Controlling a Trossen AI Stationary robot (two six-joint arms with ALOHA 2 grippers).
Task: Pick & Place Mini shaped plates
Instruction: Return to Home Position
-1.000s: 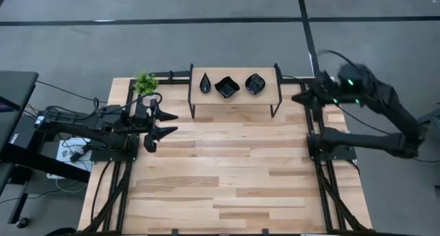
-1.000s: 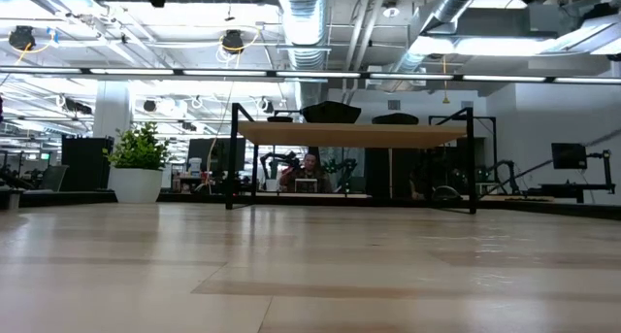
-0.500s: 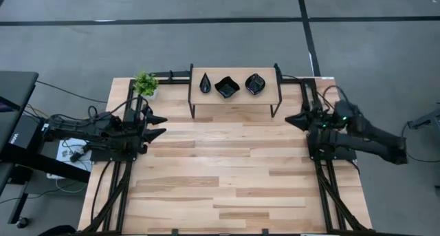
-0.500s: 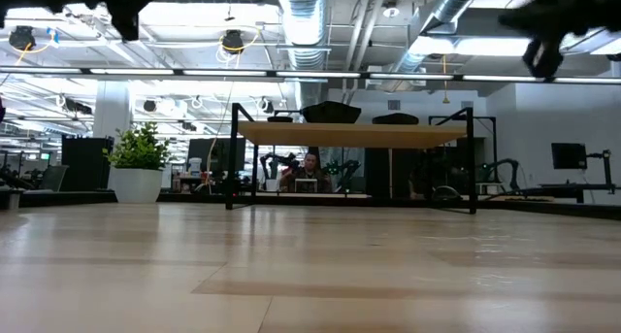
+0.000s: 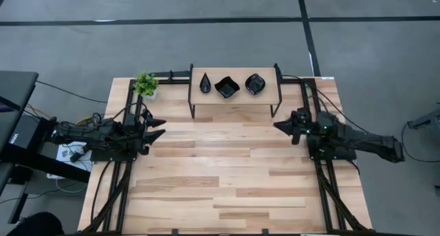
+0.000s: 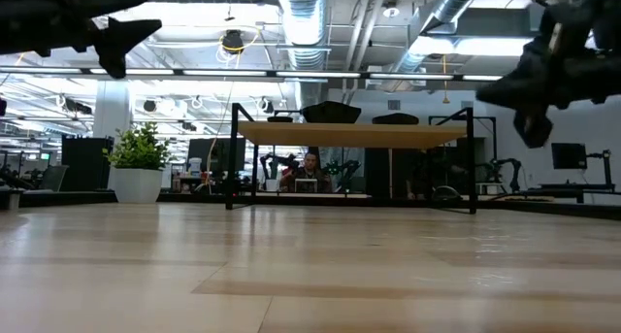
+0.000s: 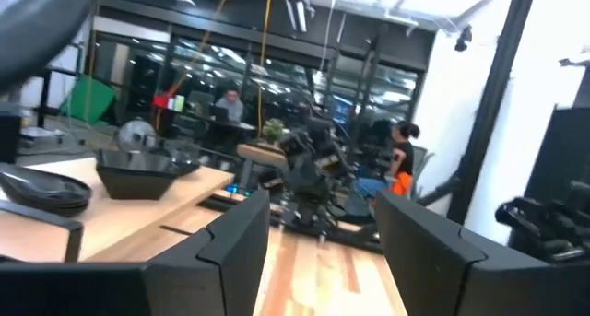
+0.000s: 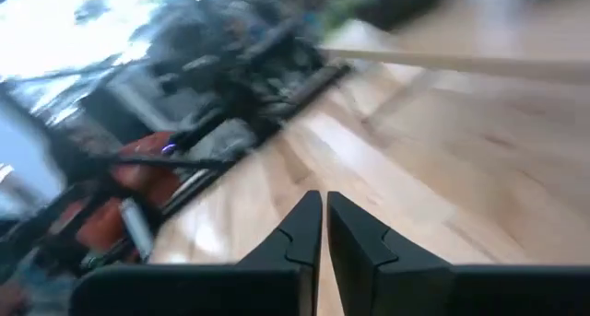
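Observation:
Three glossy black mini plates sit in a row on a small raised wooden shelf (image 5: 234, 97) at the table's far edge: a narrow teardrop (image 5: 205, 84), a wavy-edged square (image 5: 227, 87) and a leaf-like oval (image 5: 255, 84). In the low view their rims (image 6: 330, 111) show above the shelf top. My left gripper (image 5: 158, 128) hovers open over the table's left side, nearer than the shelf and to its left; its wrist view shows two plates (image 7: 138, 171) beyond the spread fingers. My right gripper (image 5: 278, 124) hovers shut beside the shelf's right leg, above the table (image 8: 324, 219).
A small green potted plant (image 5: 145, 83) stands at the far left corner, just left of the shelf. Black frame rails (image 5: 323, 174) run along both table sides. The wooden tabletop (image 5: 227, 174) in front of the shelf is bare. A person (image 6: 310, 168) sits in the room behind.
Both arms have come down toward the table, entering the low view from above. My right gripper has sunk almost straight down beside the shelf's right leg. My left gripper has sunk and drawn slightly toward the left edge.

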